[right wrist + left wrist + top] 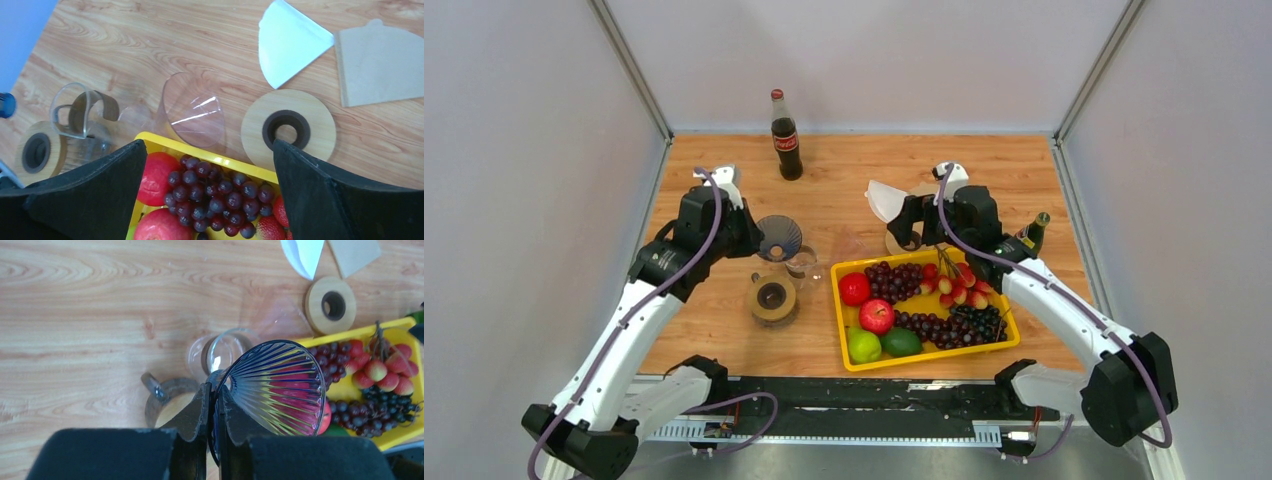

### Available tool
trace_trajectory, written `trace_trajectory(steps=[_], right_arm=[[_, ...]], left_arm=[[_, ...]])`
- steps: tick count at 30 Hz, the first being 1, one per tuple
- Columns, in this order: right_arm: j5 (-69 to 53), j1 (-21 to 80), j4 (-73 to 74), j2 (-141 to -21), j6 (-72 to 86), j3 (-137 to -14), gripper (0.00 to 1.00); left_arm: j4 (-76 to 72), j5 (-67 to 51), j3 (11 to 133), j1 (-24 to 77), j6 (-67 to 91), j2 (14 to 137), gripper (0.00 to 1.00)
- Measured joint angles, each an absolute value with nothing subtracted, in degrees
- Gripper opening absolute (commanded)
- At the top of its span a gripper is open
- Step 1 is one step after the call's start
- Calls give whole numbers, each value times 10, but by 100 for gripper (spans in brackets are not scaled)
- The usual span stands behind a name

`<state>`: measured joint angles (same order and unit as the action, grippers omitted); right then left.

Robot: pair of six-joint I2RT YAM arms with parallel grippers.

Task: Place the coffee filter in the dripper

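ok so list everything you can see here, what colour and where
cola bottle: 1, dark, red label, far middle
blue dripper: 1, ribbed, held by left gripper
clear dripper: 1, lying by tray's far edge
glass cup: 1, clear, left of tray
wooden rings: 2, tan, one by cup, one by filters
white filter: 1, flat, beyond tray
brown filter: 1, beside white one
yellow tray: 1, near right
fruit: red apples, green fruit, dark grapes, in tray
green bottle: 1, right of tray
table: 1, wood
left gripper: shut on blue dripper's rim
right gripper: open, above tray's far edge
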<state>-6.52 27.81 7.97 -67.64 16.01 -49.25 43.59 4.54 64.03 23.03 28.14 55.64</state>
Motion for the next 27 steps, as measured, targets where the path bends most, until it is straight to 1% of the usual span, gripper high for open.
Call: trace_trajectory(steps=[12, 23, 27], right_arm=[[-147, 299, 80, -707, 172, -525, 100], [-180, 370, 79, -747, 179, -595, 100], [-197, 407, 79, -776, 179, -623, 97]], left_arm=[[490, 15, 549, 230, 282, 471, 0], [491, 7, 509, 230, 283, 454, 0], [491, 11, 500, 230, 283, 451, 0]])
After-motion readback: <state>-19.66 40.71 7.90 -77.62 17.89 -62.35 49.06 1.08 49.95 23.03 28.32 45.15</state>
